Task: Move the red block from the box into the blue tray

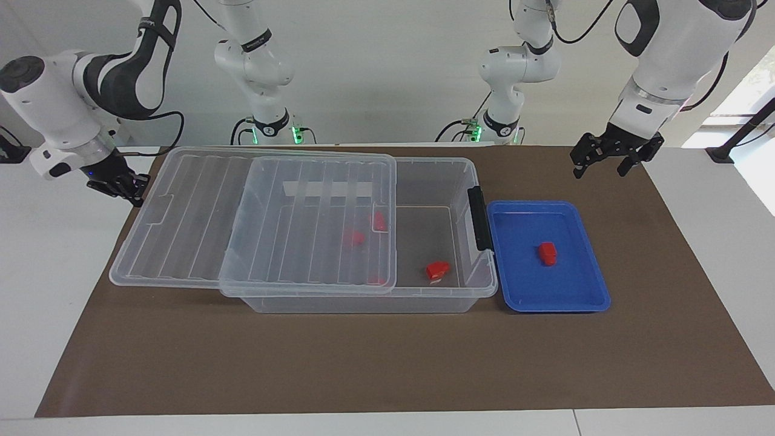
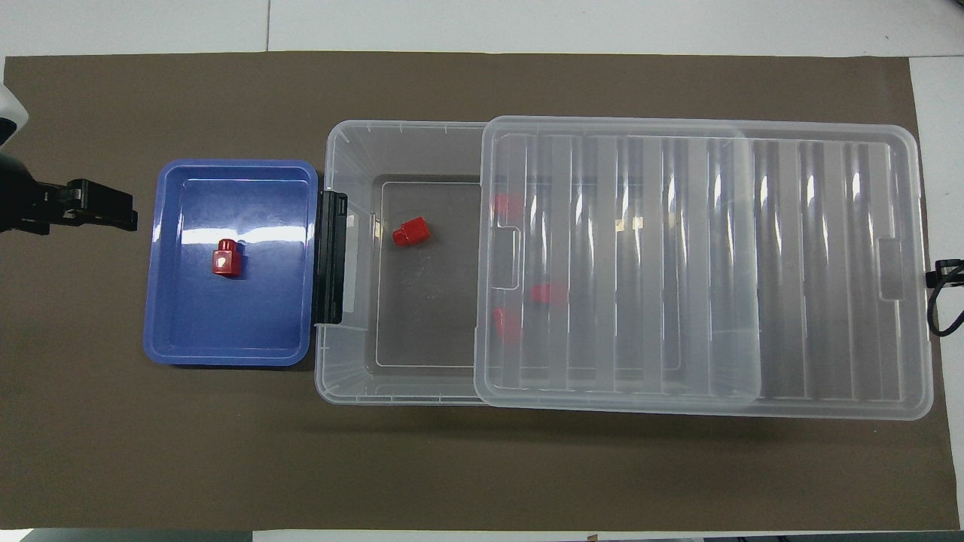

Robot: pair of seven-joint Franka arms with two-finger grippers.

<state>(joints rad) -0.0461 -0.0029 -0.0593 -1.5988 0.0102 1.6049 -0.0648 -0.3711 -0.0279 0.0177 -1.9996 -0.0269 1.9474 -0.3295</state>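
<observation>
We see the small red block (image 1: 547, 253) lying in the shallow blue plastic tray (image 1: 581, 300) beside the clear plastic box (image 1: 363, 303); our left tool (image 1: 611, 158) hangs open, and our right tool is shut.

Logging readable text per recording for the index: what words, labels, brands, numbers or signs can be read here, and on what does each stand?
Nothing can be read.
Dark bands on the white robot arms: lettering too small to read.
Clear plastic storage box and its ribbed see-through lid: no text visible.
Shallow bright blue plastic tray: none.
Small red block in the tray: a pale mark on top, not legible.
</observation>
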